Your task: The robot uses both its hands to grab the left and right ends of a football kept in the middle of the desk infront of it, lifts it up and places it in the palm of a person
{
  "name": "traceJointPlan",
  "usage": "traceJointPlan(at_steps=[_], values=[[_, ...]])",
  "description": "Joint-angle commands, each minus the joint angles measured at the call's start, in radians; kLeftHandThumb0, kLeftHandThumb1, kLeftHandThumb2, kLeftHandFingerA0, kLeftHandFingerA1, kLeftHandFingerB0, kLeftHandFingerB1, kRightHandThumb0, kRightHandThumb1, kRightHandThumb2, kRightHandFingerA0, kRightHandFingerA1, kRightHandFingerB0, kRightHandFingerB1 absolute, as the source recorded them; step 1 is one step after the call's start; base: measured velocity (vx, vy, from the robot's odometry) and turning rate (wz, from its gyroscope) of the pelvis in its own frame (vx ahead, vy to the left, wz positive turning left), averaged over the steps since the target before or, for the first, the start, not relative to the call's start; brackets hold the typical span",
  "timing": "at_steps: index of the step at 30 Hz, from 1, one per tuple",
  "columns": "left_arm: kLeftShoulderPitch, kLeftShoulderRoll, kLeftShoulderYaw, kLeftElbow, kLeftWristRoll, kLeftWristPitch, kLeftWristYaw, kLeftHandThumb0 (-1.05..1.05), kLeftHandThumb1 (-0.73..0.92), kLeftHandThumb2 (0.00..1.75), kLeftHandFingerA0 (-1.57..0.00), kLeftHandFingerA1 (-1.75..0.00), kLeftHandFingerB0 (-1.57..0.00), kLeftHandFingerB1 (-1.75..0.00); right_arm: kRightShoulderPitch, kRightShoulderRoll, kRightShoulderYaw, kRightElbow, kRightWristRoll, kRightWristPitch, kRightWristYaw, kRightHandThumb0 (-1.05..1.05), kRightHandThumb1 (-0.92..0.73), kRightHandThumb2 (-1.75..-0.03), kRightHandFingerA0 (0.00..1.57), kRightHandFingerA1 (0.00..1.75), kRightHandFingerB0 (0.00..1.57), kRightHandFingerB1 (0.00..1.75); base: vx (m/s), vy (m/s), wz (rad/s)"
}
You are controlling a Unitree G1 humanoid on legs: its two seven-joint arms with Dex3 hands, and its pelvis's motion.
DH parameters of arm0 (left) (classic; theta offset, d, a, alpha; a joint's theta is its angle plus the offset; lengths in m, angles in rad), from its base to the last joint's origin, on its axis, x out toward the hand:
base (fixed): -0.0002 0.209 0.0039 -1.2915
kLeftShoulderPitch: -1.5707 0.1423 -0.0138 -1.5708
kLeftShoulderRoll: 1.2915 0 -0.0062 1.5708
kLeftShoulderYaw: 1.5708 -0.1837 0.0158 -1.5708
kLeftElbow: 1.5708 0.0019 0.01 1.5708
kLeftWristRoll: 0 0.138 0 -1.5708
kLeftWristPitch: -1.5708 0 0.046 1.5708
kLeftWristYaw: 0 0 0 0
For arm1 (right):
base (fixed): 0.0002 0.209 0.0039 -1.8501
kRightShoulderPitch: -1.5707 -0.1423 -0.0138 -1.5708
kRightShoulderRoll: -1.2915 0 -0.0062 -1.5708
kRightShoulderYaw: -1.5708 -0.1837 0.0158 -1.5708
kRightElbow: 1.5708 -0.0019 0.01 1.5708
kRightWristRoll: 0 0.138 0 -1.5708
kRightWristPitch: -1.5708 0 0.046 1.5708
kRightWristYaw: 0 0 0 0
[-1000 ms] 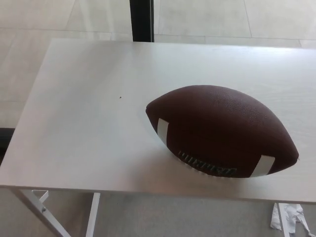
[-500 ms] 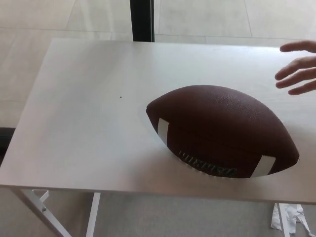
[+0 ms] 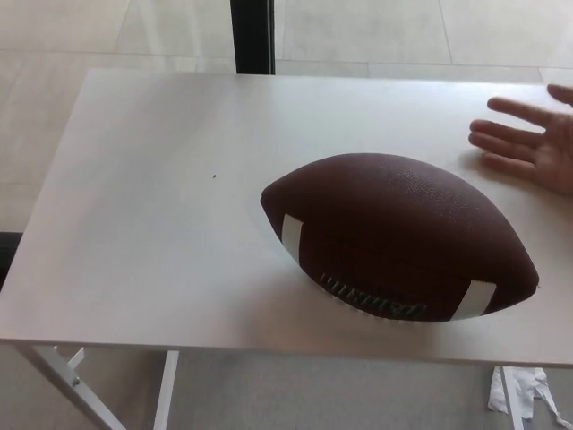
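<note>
Football (image 3: 398,235), centre-right on surface (image 3: 152,224): probably light, pebbled, grippy; take by tapered ends. Person's hand (image 3: 533,143) open, upper right. Neither robot hand visible

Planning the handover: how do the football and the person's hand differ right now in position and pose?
The football sits near the desk's front edge, right of centre; the person's hand is at the far right edge, further back. The football lies on its side, long axis slanting toward front right; the hand is open, fingers pointing left. The football shows fully; the hand is cut by the frame. They are apart, both at the desk's right half.
</note>
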Motion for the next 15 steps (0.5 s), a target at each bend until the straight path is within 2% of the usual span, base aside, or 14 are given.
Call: traceJointPlan(at_steps=[1,2,3,4,5,6,7,8,10,11,12,13,14,15], values=[[-0.2,0.046,-0.074,-0.161,-0.061,0.187,0.064,-1.05,0.79,0.71,-0.58,-0.38,-0.5,-0.4,-0.083,0.116,0.053,-0.254,0.086,0.103,-0.035,-1.03,-0.79,-1.24,0.32,0.87,0.04,0.45,0.0,0.0,0.0],[-0.199,0.045,-0.073,-0.165,-0.06,0.19,0.065,-1.05,0.79,0.71,-0.58,-0.38,-0.5,-0.4,-0.08,0.119,0.051,-0.262,0.085,0.108,-0.036,-1.03,-0.79,-1.24,0.32,0.87,0.04,0.45,0.0,0.0,0.0],[-0.222,0.041,-0.092,-0.195,-0.063,0.207,0.065,-1.05,0.83,0.7,-0.4,-0.36,-0.36,-0.31,-0.082,0.138,0.065,-0.291,0.077,0.118,-0.045,-1.05,-0.72,-1.26,0.52,1.02,0.01,0.61,0.0,0.0,0.0],[-0.256,0.037,-0.12,-0.239,-0.069,0.231,0.065,-1.05,0.83,0.7,-0.4,-0.36,-0.36,-0.31,-0.086,0.165,0.089,-0.332,0.066,0.131,-0.06,-1.05,-0.72,-1.26,0.52,1.02,0.01,0.61,0.0,0.0,0.0],[-0.285,0.033,-0.145,-0.284,-0.079,0.276,0.078,-1.05,0.84,0.7,-0.37,-0.36,-0.31,-0.3,-0.093,0.181,0.105,-0.324,0.055,0.12,-0.053,-1.05,-0.92,-0.82,0.27,1.22,0.09,0.76,0.0,0.0,0.0],[-0.31,0.026,-0.174,-0.322,-0.08,0.298,0.081,-1.05,0.65,1.13,-0.25,-0.47,-0.17,-0.38,-0.089,0.2,0.126,-0.349,0.049,0.121,-0.045,-1.05,-0.92,-0.86,0.28,1.25,0.07,0.83,0.0,0.0,0.0],[-0.339,0.008,-0.217,-0.365,-0.06,0.311,0.101,-1.05,0.92,0.77,-0.25,-0.42,-0.17,-0.3,-0.09,0.232,0.152,-0.379,0.045,0.125,-0.047,-1.05,-0.92,-0.83,0.32,1.19,0.12,0.88,0.0,0.0,0.0],[-0.362,-0.014,-0.254,-0.397,-0.048,0.326,0.119,-1.04,0.92,0.81,-0.23,-0.47,-0.13,-0.32,-0.093,0.268,0.179,-0.407,0.042,0.137,-0.058,-1.05,-0.92,-0.87,0.25,1.33,0.16,1.03,0.0,0.0,0.0],[-0.394,-0.057,-0.307,-0.425,-0.034,0.346,0.148,-1.05,0.92,0.81,-0.23,-0.5,-0.12,-0.33,-0.1,0.323,0.218,-0.448,0.048,0.175,-0.07,-1.05,-0.92,-0.83,0.23,1.31,0.22,1.02,0.0,0.0,0.0],[-0.392,-0.073,-0.329,-0.443,-0.029,0.362,0.159,-1.0,0.8,1.17,-0.21,-0.54,-0.12,-0.43,-0.097,0.348,0.235,-0.467,0.05,0.194,-0.076,-1.05,-0.92,-0.83,0.18,1.31,0.21,1.01,0.0,0.0,0.0],[-0.391,-0.085,-0.351,-0.452,-0.017,0.364,0.163,-1.04,0.92,0.85,-0.23,-0.49,-0.12,-0.34,-0.097,0.361,0.248,-0.482,0.045,0.21,-0.084,-1.05,-0.92,-0.83,0.14,1.33,0.18,1.0,0.0,0.0,0.0],[-0.393,-0.107,-0.376,-0.463,-0.003,0.368,0.178,-1.05,0.92,0.86,-0.22,-0.49,-0.14,-0.36,-0.101,0.384,0.261,-0.493,0.041,0.219,-0.099,-1.05,-0.91,-0.83,0.11,1.34,0.14,0.97,0.0,0.0,0.0],[-0.395,-0.121,-0.392,-0.468,0.004,0.372,0.187,-0.99,0.83,1.21,-0.21,-0.53,-0.11,-0.43,-0.107,0.402,0.27,-0.494,0.035,0.219,-0.111,-1.05,-0.91,-0.99,0.15,1.28,0.13,0.92,0.0,0.0,0.0],[-0.398,-0.138,-0.417,-0.47,0.018,0.373,0.196,-1.0,0.84,1.22,-0.23,-0.55,-0.12,-0.44,-0.113,0.425,0.283,-0.49,0.024,0.215,-0.124,-1.05,-0.88,-0.87,0.12,1.35,0.16,0.97,0.0,0.0,0.0]])
